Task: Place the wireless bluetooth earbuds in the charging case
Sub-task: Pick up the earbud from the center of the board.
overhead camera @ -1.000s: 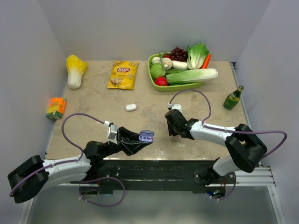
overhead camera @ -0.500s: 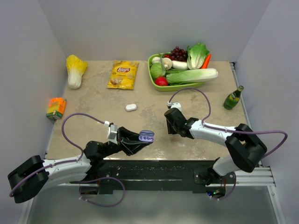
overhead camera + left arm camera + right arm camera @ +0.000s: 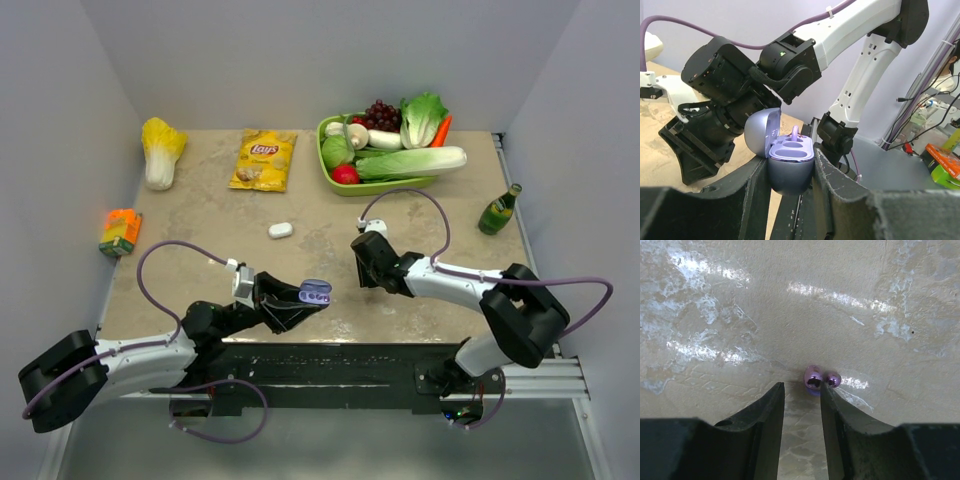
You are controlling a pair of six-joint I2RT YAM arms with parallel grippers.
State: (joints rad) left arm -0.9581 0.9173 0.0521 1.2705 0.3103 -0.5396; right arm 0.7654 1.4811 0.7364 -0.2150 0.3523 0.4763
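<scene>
You have the left gripper [image 3: 790, 159] clamped on the lilac charging case [image 3: 791, 175], its lid swung open toward 10 o'clock. It is held at the near edge of the table [image 3: 200, 250], at 9 o'clock of the right gripper [image 3: 801, 386], and its position is practically unchanged from a second ago. Your right gripper has edged slightly toward 10 o'clock in the top view and points down at the table, fingers parted by a narrow gap and gripping nothing. One lilac earbud lies on the table, at 1 o'clock just past the fingertips.
</scene>
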